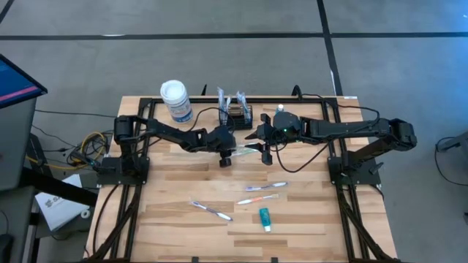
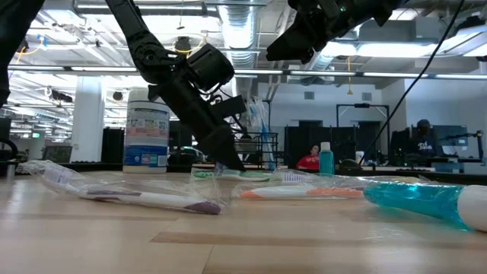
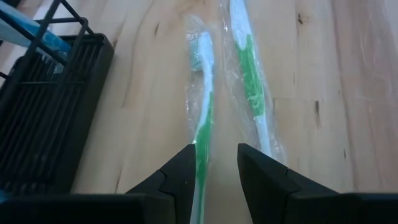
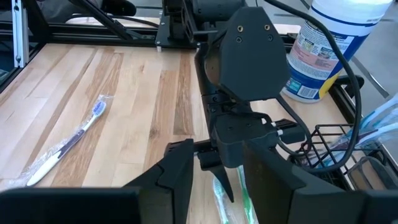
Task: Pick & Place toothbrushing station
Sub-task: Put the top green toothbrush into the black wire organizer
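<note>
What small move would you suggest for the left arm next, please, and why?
Probably close the left pincer: its open fingers sit low over the wrapped green toothbrush beside the black basket, with the handle at one fingertip.

Open-plan lab or office: exposed ceiling ducts [image 2: 251,30], monitors [image 2: 456,141], seated people [image 2: 308,158] beyond the table [image 2: 228,243].

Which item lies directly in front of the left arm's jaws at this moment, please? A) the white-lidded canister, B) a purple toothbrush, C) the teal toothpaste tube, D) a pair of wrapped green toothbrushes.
D: the left wrist view shows the left gripper, its jaws open, low over two wrapped green toothbrushes on the wood beside the black wire basket.
</note>
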Controlling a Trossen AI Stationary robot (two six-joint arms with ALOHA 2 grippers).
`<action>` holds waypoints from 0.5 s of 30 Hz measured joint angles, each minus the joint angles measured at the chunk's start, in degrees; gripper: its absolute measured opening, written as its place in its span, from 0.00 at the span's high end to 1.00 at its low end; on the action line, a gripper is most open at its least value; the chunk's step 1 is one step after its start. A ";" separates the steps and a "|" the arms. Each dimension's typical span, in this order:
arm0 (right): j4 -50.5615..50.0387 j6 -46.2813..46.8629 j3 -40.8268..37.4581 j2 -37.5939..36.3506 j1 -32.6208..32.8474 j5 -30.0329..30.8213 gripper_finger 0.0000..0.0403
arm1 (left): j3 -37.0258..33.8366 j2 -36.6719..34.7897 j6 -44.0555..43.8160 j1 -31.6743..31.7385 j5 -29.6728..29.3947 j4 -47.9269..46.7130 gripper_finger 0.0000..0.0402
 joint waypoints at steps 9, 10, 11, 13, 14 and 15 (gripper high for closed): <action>0.00 0.00 0.00 0.00 0.00 0.00 0.69 | 0.00 0.00 0.00 0.00 -0.16 -1.05 0.72; -0.02 0.00 0.00 0.00 0.00 0.00 0.69 | 0.00 0.00 0.00 0.00 -0.16 -1.06 0.72; -0.02 0.00 0.00 0.00 0.00 0.00 0.69 | 0.00 0.00 0.00 0.00 -0.18 -1.12 0.72; -0.01 0.00 0.00 0.00 0.00 0.00 0.69 | 0.00 0.00 0.00 0.00 -0.21 -1.31 0.74; -0.01 0.00 0.00 0.00 0.00 0.00 0.69 | 0.00 0.00 0.00 0.00 -0.22 -1.37 0.75; -0.02 0.00 0.00 0.00 0.00 0.00 0.69 | 0.00 0.00 0.00 0.00 -0.24 -1.47 0.77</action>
